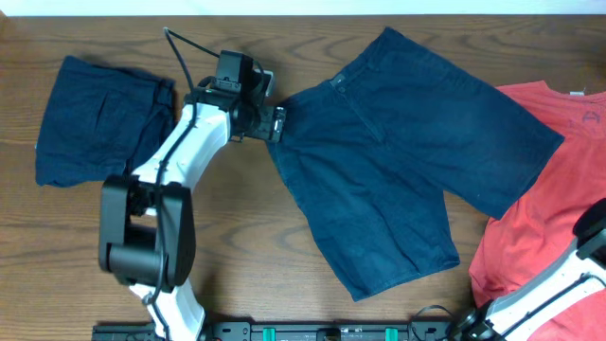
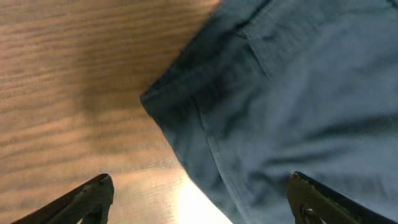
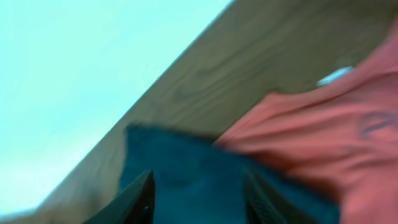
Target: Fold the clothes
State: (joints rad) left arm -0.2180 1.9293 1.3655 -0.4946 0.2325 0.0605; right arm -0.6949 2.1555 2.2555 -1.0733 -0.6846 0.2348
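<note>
We log the right wrist view as blurred, the shorts (image 3: pixel 186 180) indistinct there, and the red shirt (image 1: pixel 559 189) and right arm (image 1: pixel 559 284) cut off at overhead edges.

- The counter (image 1: pixel 57 237) is brown wood with dark grain lines.
- Beyond its far edge lies a pale bluish surface (image 3: pixel 74 74).
- A bright light spot (image 2: pixel 196 202) shines on the wood.
</note>
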